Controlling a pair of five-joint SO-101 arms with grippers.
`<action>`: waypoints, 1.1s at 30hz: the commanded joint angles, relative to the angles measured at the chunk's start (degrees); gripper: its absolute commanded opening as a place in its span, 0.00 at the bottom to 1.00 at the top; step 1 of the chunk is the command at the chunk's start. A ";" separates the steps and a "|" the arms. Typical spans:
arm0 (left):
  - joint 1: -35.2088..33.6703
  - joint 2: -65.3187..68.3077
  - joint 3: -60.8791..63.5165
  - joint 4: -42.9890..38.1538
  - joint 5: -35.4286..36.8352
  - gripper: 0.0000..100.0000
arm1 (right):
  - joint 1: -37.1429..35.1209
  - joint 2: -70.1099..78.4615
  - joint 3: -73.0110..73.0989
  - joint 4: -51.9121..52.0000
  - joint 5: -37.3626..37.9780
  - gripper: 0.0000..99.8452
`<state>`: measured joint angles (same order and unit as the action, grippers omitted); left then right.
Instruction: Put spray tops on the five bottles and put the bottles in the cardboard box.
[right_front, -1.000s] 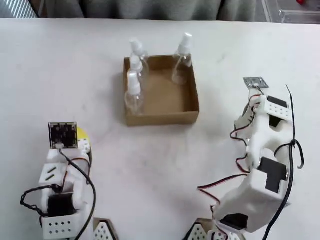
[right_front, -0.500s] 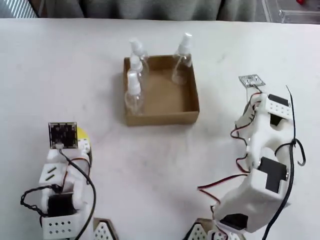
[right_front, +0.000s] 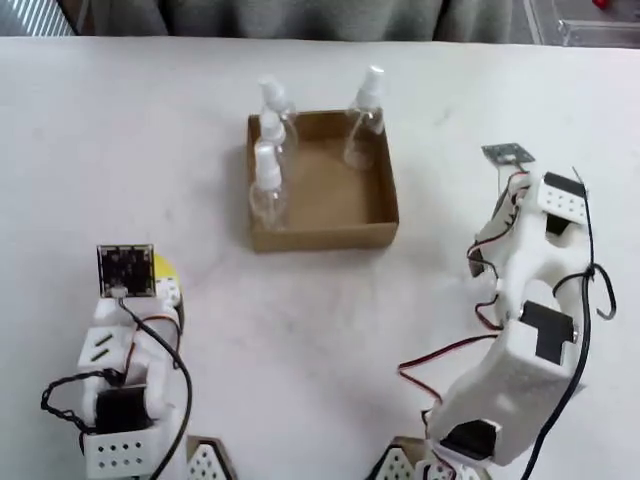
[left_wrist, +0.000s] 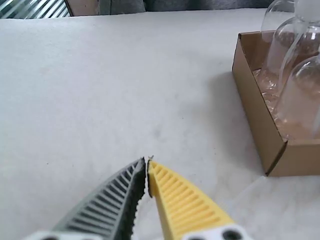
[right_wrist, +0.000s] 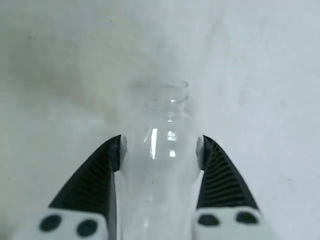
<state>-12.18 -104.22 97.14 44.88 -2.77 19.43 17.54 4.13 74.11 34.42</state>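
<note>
A clear bottle (right_wrist: 169, 107) with no spray top lies between the black fingers of my right gripper (right_wrist: 160, 142), which is shut on its body, open neck pointing away over the white table. The right arm (right_front: 530, 270) stands at the table's right, covering the bottle from above. The cardboard box (right_front: 320, 238) sits at the middle back and holds several clear bottles with white spray tops: three along its left side (right_front: 266, 170) and one at its far right corner (right_front: 365, 120). My left gripper (left_wrist: 147, 167) is shut and empty, low over the table left of the box (left_wrist: 255, 115).
The left arm (right_front: 125, 340) rests at the front left. White table (right_front: 150, 150) spreads open on all sides of the box. A clear plastic case (right_front: 590, 25) sits at the far right edge.
The right arm's wrist has tipped and shifted slightly toward the far right side. The left arm, box and bottles have not moved.
</note>
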 joint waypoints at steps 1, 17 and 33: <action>-0.31 -0.40 -0.09 0.53 -0.62 0.02 | 1.45 -3.38 -7.38 6.99 0.00 0.02; -0.31 -0.40 -0.09 0.44 -0.62 0.02 | 0.84 -33.36 15.21 6.55 0.26 0.02; -0.57 -0.40 -0.09 0.62 -0.62 0.02 | -9.27 -46.55 35.08 -4.35 -10.64 0.02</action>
<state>-12.18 -104.22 97.14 44.88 -2.77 11.96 -26.59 38.33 72.70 25.71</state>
